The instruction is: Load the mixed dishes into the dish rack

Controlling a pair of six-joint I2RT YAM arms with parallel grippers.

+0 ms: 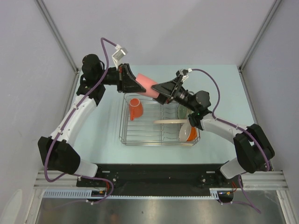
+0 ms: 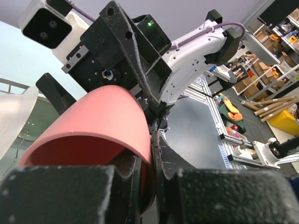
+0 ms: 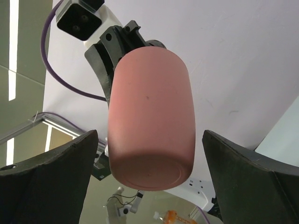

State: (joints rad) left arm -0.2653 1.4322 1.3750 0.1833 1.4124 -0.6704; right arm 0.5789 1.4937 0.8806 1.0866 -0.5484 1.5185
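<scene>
Top view: the tumbler (image 1: 148,87) hangs in the air over the far edge of the rack (image 1: 161,141), lying roughly level between the two arms. The left gripper (image 1: 139,85) has it by the mouth end and the right gripper (image 1: 161,91) is at the base end. The mug (image 1: 135,108), plate (image 1: 170,122) and an orange bowl (image 1: 188,133) already sit in the rack. Looks like a handover, left to right.

Left wrist view: the left gripper (image 2: 150,163) is pinched on the tumbler (image 2: 93,121) at the rim, apparently one finger inside the wall and one outside. That's a thin grip and could pivot if it gets bumped.

Right wrist view: the tumbler's (image 3: 149,121) base faces the camera. The right fingers (image 3: 56,163) are spread wide on either side of it, clear gaps both sides, nothing touching.

To do the handover well:
- Push the right arm further along the body before closing. Gripping right at the base edge risks squeezing the tumbler out.
- Keep the tumbler centred between the fingers so both pads land together and don't lever it against the rim pinch.
- The wall is smooth and round, so close across the full width, firmly.
- Left lets go only once the right is clamped, then backs straight out along the tumbler's axis.
- Pick an empty part of the rack away from the mug.
</scene>
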